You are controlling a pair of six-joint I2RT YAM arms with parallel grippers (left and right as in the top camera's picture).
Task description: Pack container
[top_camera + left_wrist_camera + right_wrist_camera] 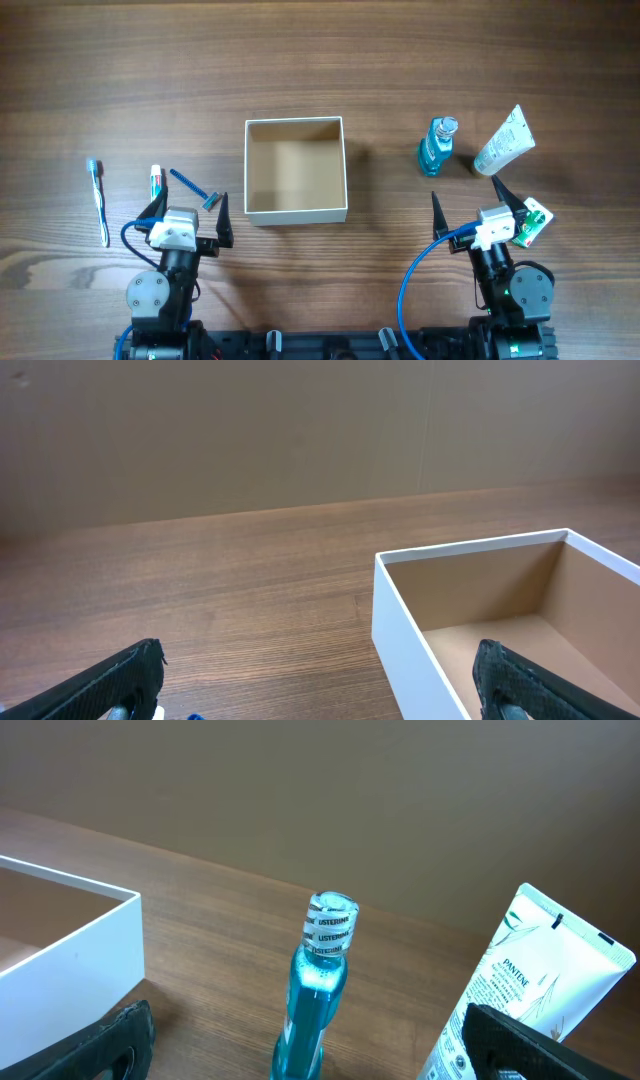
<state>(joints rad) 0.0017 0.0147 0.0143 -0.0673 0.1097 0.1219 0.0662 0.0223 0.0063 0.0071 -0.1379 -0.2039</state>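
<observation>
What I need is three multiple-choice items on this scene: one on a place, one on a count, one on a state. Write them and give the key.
1. Where does the bottle lie?
A) in the box
B) on the box's right-arm side
C) on the box's left-arm side

2. How many things are in the box?
A) none
B) one
C) three

3. The left gripper is:
A) shut on the box wall
B) shut, empty
C) open

Key:
1 B: the overhead view shows it outside the box, ahead of the right gripper.
2 A: only the bare tan floor shows inside.
3 C: its fingers stand wide apart.
</observation>
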